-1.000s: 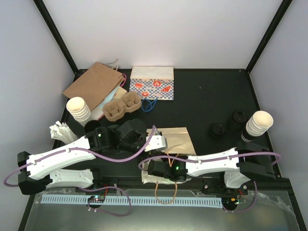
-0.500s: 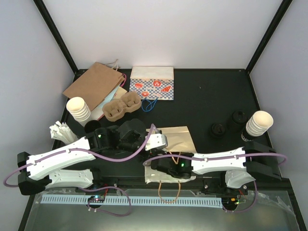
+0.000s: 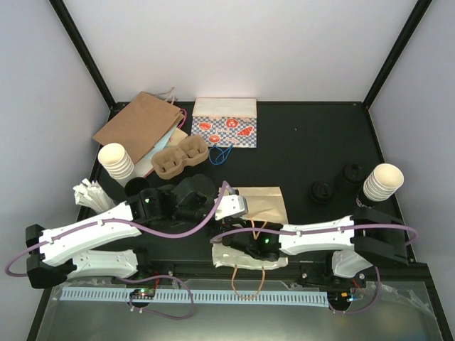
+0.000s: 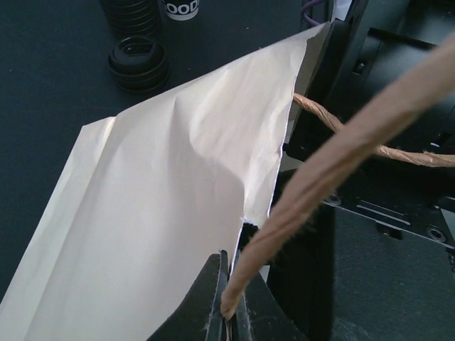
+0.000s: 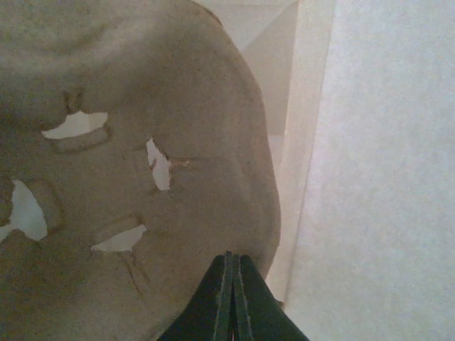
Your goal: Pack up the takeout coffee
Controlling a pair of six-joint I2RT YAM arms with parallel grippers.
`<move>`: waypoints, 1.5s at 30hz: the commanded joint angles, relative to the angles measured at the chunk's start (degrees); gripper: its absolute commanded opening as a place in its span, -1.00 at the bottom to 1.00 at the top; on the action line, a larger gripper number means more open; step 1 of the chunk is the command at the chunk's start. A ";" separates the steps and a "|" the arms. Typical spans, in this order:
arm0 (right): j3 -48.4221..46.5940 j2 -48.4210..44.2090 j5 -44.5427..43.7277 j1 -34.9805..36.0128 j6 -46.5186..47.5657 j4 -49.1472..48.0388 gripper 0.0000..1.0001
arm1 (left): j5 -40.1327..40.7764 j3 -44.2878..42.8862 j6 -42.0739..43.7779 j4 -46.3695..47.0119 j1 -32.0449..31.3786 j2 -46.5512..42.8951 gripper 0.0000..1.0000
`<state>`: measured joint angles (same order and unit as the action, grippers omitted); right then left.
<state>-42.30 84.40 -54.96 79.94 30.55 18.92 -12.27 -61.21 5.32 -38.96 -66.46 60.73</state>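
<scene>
No cream cup with a black lid shows clearly in any view. A cream paper bag point(image 3: 264, 202) lies on its side at the table's near edge, and it also fills the left wrist view point(image 4: 163, 213). My left gripper point(image 3: 232, 207) is shut on the bag's twisted paper handle point(image 4: 341, 142) at the mouth, its fingertips point(image 4: 229, 312) pinching it. My right gripper point(image 5: 229, 254) is inside the bag, shut and empty against a brown cardboard cup carrier point(image 5: 128, 142). In the top view the right wrist point(image 3: 245, 245) sits at the bag's mouth.
A second cup carrier point(image 3: 181, 158), a brown bag point(image 3: 138, 124) and a patterned bag point(image 3: 224, 122) lie at the back left. Lidless cup stacks stand left point(image 3: 116, 161) and right point(image 3: 384, 181). Black lid stacks point(image 3: 320, 192) sit right. Stirrers point(image 3: 89, 193) lie left.
My right gripper has pushed toward the back and deeper into the bag's mouth. The bag's loose handle has shifted at the table edge. My left gripper has kept its hold.
</scene>
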 commanded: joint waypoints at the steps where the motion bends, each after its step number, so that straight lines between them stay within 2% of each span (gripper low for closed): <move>1: -0.50 -1.35 0.00 -2.03 -4.39 2.77 -0.98 | -6.26 0.47 -1.32 -1.17 -1.39 -0.10 -0.97; 5: -0.61 -2.88 4.05 -2.06 -6.75 6.65 -0.98 | -6.66 0.43 -1.54 -0.81 -1.40 0.36 -0.97; 8: -1.58 -1.53 10.36 -2.08 -9.57 10.65 -0.98 | -6.87 0.47 -1.78 -0.49 -1.47 0.37 -0.97; 13: -1.26 1.64 14.89 -2.10 -10.77 11.35 -0.98 | -7.19 0.40 -2.11 -0.36 -1.66 0.37 -0.97; 24: -0.85 3.08 13.95 -2.08 -9.13 5.55 -0.98 | -7.63 0.54 -2.85 0.10 -1.91 0.18 -0.97; 36: -5.43 -5.10 14.33 1.24 -12.83 16.11 -0.98 | -6.95 0.43 -2.75 -0.12 -2.01 0.71 -0.97; 41: -6.53 -6.75 22.92 2.23 -12.81 18.27 -0.98 | -6.82 0.42 -2.69 -0.14 -2.01 0.97 -0.97; 45: -5.44 -7.33 29.41 2.16 -11.33 16.27 -0.98 | -6.89 0.17 -2.96 0.10 -2.01 0.98 -0.97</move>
<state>-46.37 78.59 -33.10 82.61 19.09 37.50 -15.25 -60.51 3.36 -36.71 -67.22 60.88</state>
